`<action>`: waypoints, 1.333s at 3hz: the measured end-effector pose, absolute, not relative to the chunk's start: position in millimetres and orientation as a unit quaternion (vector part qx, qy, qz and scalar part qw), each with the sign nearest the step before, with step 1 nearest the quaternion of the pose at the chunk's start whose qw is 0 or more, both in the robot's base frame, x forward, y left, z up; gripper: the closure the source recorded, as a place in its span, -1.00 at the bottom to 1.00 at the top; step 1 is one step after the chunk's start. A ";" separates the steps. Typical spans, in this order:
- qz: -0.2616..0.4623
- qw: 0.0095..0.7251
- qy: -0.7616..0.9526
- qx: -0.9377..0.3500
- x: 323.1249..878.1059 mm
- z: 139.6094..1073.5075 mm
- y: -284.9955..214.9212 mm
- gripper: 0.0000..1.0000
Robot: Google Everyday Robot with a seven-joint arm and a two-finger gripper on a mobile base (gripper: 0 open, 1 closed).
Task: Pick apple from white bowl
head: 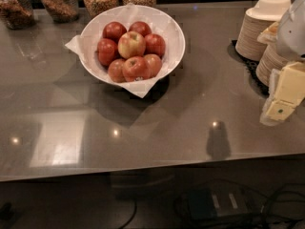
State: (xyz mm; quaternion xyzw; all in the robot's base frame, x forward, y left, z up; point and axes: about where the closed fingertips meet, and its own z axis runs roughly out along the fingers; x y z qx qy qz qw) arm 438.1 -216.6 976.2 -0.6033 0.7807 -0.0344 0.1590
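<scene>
The gripper (281, 99) is hanging at the far right edge of the view, over the grey counter (190, 128) and just in front of the stacked tan bowls (259, 30). It is carrying nothing, as far as I can see, and it is spread fully open.

The apple (131, 44) is sitting well apart from it, off to the left and further back on the counter. It is resting on top of the heap, near the middle of the white bowl (178, 46), and the darker red apples (136, 67) are crowding it on every side and touching it. The paper napkin (74, 45) is poking its corners out over the rim.

So the whole move is turning on one thing: the arm is needing to travel leftward and away from the counter's near edge, right across the open stretch between the stacks and the bowl. Being round, the apple is offering no long axis to line up with. Since it is lying highest in the pile, I'd judge that coming down from above suits it best. A sideways reach is likely to knock into the red ones or the rim.
</scene>
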 end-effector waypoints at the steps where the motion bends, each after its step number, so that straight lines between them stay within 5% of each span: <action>1: -0.034 0.159 0.781 -0.603 438.2 976.3 -216.6 -1.00; 4: -0.006 0.278 0.753 -0.597 510.4 1012.6 -149.8 -1.00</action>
